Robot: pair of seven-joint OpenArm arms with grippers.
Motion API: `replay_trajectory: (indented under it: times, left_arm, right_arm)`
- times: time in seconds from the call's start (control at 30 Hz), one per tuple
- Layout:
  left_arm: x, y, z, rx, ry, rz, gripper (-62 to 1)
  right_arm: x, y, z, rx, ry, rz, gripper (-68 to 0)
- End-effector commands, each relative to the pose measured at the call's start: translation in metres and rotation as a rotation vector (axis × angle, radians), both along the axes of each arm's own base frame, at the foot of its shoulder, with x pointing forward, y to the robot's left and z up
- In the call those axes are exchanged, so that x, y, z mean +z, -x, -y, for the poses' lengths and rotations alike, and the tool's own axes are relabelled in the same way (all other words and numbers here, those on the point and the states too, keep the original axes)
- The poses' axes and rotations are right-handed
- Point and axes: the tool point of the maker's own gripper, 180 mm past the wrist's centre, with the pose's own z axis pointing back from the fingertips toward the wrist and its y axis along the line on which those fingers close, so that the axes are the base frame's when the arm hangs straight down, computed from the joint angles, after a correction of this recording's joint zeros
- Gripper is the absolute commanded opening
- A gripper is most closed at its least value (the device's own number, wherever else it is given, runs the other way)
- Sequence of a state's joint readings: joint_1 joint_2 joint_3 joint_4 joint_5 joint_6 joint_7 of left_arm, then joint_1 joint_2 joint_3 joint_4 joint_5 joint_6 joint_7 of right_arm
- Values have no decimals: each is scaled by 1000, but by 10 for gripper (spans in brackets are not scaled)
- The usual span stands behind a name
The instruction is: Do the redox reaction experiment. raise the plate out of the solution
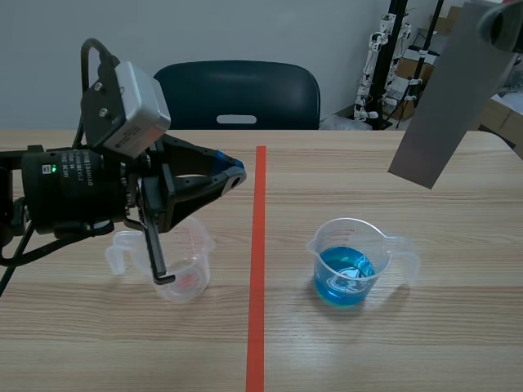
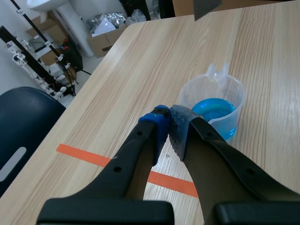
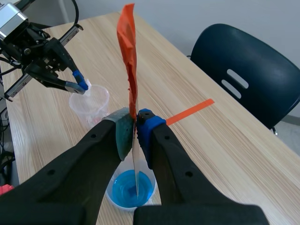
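The right hand (image 3: pixel 136 125) is pinching the plate (image 1: pixel 448 90), its grey-green and blue pads pressed against the sheet's two faces; in the scene view only a little of this hand shows at the top right corner. The plate hangs high in the air on the right side, tilted, its lower end up and to the right of the clear beaker (image 1: pixel 353 263) and well apart from it. That face looks plain grey, while the right wrist view, which catches the sheet almost edge-on, shows an orange-red top end above the fingers. The beaker stands on the tabletop (image 1: pixel 458 335) right of the orange-red tape line (image 1: pixel 257 269), handle to the right; the blue solution (image 1: pixel 345 276) fills its lower part, and the plate is out of it.

The left hand (image 1: pixel 232 173) is pressed together on nothing, its pads meeting tip to tip in the left wrist view; it hovers left of the tape line, pointing right. Just beneath it, on the near left of the tabletop, stands a second clear beaker (image 1: pixel 181 265), with no blue liquid in it, its handle to the left. A dark blue chair (image 1: pixel 237 94) stands at the far edge, behind the tape line.
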State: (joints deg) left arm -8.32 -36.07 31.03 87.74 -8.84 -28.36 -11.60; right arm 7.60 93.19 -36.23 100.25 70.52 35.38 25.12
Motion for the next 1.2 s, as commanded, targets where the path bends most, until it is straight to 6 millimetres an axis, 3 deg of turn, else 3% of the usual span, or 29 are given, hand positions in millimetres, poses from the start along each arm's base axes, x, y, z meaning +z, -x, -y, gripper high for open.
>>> replay_trajectory:
  times: [0.0,0.43,0.93,1.17]
  left_arm:
    - [7,0,6,-14,26,9,-582]
    - [-3,9,36,-87,-21,-24,-582]
    - [-25,10,43,-87,-9,-113,-582]
    - [-27,11,49,-107,-9,-118,-582]
  right_arm:
    - [12,0,-5,17,-7,28,-669]
    - [9,3,-10,24,1,1,-669]
    - [9,3,-10,24,1,1,-669]
    - [6,4,-9,24,16,-7,-669]
